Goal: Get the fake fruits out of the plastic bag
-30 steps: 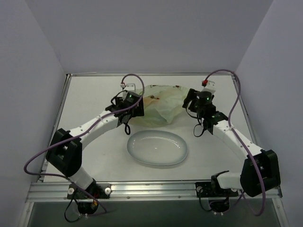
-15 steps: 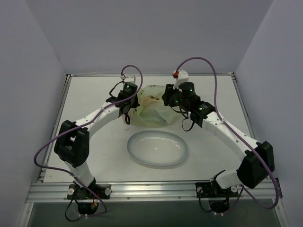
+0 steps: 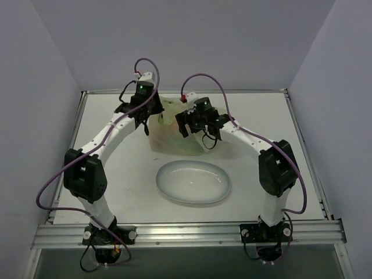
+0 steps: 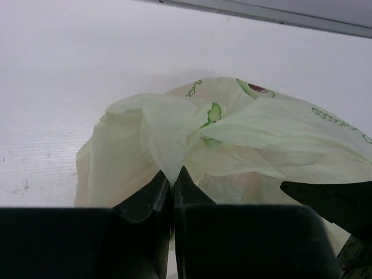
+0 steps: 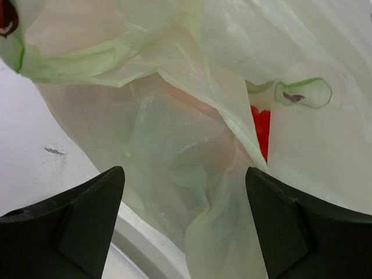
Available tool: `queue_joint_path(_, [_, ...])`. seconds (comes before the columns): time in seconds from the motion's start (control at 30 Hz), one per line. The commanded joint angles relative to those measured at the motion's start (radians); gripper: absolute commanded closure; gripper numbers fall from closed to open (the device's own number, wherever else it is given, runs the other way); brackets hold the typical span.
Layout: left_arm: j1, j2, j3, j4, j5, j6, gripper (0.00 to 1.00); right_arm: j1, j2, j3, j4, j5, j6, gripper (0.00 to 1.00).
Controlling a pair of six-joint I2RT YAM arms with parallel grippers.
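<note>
My right arm has swung inward and my left has risen since a second ago; the plastic bag [image 3: 170,138], then spread wide, now stands bunched narrower between them on the far half of the tabletop [image 3: 131,187], just beyond the plate [image 3: 174,187].

Left gripper [image 4: 172,174], count one: the left wrist view alone shows its jaws together, clamped on a peaked fold at the bag's top edge; in the top view [image 3: 152,116] that pinch is hidden under my wrist.

Right gripper [image 5: 183,174], count one: jaws wide apart, nothing clamped, crinkled bag film filling the gap ahead; the top view [image 3: 185,123] places it at the bag's right upper side but not how the jaws stand.

Plastic bag, count one: pale green, translucent; green lettering legible only in the left wrist view [image 4: 244,133].

Fake fruit [image 5: 261,131], count one made out: a red piece showing through the film, right wrist view only; any others inside I cannot tell.

Plate, count one: white, oval, top and right wrist views only.
</note>
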Motion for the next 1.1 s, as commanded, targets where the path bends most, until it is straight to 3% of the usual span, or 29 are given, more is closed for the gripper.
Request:
queue_joint_path(0.0, [0.048,0.002,0.103,-0.072,0.080,0.012,0.98,-0.006,-0.047,0.064,0.008,-0.045,-0.101,0.19])
queue_joint_path(0.2, [0.088,0.060,0.221,-0.155,0.140,0.021,0.98,-0.052,-0.046,0.080,0.009,-0.085,-0.126,0.18])
queue_joint_path(0.33, [0.089,0.072,0.246,-0.181,0.154,0.028,0.98,-0.074,0.055,0.169,-0.062,-0.161,-0.135,0.19])
queue_joint_path(0.5, [0.099,0.077,0.245,-0.199,0.163,0.038,0.98,-0.066,0.014,0.212,-0.070,-0.275,-0.192,0.19])
queue_joint_path(0.63, [0.102,0.066,0.245,-0.201,0.174,0.035,0.98,-0.072,0.011,0.238,-0.070,-0.288,-0.193,0.18])
queue_joint_path(0.8, [0.103,0.043,0.258,-0.212,0.181,0.035,0.98,-0.072,0.128,0.284,-0.070,-0.271,-0.178,0.18])
queue_joint_path(0.93, [0.114,0.029,0.266,-0.216,0.195,0.028,0.98,-0.063,0.192,0.343,-0.070,-0.237,-0.169,0.22])
queue_joint_path(1.07, [0.128,0.042,0.290,-0.224,0.204,0.027,0.98,-0.040,0.210,0.380,-0.070,-0.245,-0.177,0.32])
